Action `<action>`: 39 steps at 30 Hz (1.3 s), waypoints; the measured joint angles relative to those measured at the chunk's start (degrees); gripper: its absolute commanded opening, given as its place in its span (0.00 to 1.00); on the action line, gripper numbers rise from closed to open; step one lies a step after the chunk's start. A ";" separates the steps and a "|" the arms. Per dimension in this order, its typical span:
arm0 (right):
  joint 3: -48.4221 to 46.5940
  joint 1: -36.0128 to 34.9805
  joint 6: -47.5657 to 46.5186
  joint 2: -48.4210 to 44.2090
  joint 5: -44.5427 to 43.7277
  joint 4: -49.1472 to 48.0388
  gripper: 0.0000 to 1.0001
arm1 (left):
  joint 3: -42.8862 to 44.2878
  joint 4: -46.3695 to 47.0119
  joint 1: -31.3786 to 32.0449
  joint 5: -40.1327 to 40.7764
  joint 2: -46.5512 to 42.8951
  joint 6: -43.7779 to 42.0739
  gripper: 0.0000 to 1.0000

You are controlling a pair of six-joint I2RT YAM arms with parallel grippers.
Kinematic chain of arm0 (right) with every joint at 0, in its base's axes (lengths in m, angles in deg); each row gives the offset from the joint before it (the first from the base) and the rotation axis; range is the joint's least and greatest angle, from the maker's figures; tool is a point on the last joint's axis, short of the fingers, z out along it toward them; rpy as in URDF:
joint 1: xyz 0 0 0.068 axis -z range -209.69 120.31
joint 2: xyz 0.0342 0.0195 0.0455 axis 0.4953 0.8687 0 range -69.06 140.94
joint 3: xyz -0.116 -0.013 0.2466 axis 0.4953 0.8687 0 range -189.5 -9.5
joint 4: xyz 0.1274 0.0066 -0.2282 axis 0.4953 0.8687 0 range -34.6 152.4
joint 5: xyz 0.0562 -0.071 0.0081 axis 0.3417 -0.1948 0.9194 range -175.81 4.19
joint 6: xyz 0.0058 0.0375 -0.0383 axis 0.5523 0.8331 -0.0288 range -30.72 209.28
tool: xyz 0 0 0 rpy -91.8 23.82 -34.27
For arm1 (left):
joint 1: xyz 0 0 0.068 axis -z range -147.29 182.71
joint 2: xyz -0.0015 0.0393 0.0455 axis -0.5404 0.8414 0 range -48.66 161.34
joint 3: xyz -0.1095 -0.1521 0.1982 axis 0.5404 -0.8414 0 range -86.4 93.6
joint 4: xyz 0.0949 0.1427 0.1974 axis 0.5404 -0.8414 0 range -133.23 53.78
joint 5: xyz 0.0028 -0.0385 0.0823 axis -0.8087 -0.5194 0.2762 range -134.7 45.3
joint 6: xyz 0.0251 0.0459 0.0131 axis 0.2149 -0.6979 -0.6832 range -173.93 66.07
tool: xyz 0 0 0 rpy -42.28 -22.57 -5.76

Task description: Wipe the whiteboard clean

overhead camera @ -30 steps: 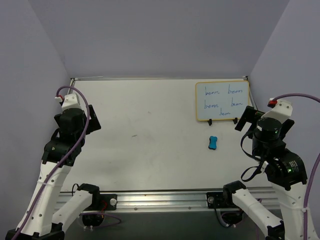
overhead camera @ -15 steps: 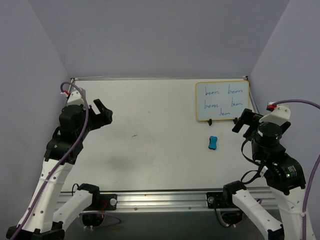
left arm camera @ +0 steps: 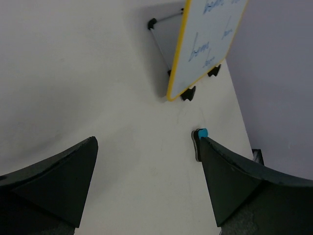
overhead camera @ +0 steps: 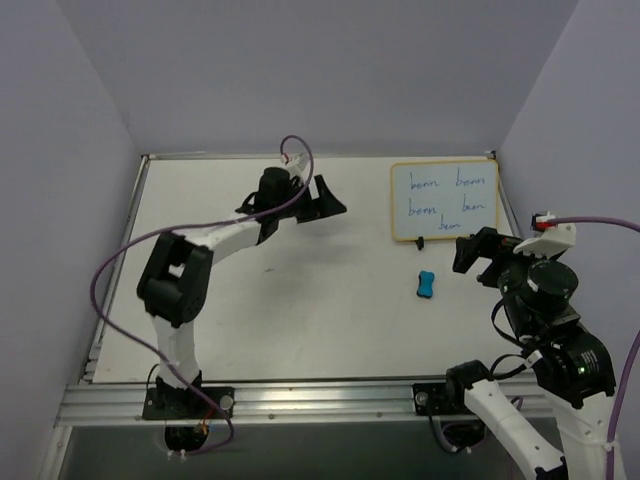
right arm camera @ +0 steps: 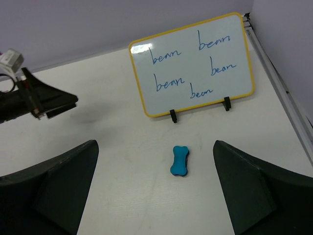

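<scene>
At upper center of the overhead view, the left gripper (overhead camera: 325, 200) gapes wide; at right, the right gripper (overhead camera: 478, 252) is wide too. Upper right, the whiteboard (overhead camera: 445, 202) stands propped on 2 black feet (overhead camera: 421, 243), long axis left-right, face toward the arms, on a white table (overhead camera: 320, 300) between lilac walls (overhead camera: 300, 80); yellow frame, 5 blue words.

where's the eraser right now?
Top view: the blue eraser lies flat on the right side of the table, just nearer than the propped whiteboard and not touching it.
</scene>
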 measured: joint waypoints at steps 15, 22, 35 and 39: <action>2.67 0.00 2.80 -0.44 10.12 -0.50 1.00 | 54.95 14.27 2.32 -16.74 44.33 7.76 0.94; 2.67 0.00 2.93 -0.48 11.93 -0.37 1.00 | 69.42 8.09 3.85 -18.12 55.12 8.17 0.94; 2.67 0.00 2.89 -0.66 14.51 -0.37 1.00 | 81.11 4.83 4.68 -14.75 57.20 7.13 0.95; 2.67 0.00 2.75 -0.96 14.64 -0.24 1.00 | 82.16 4.17 4.87 -12.85 58.36 6.84 0.96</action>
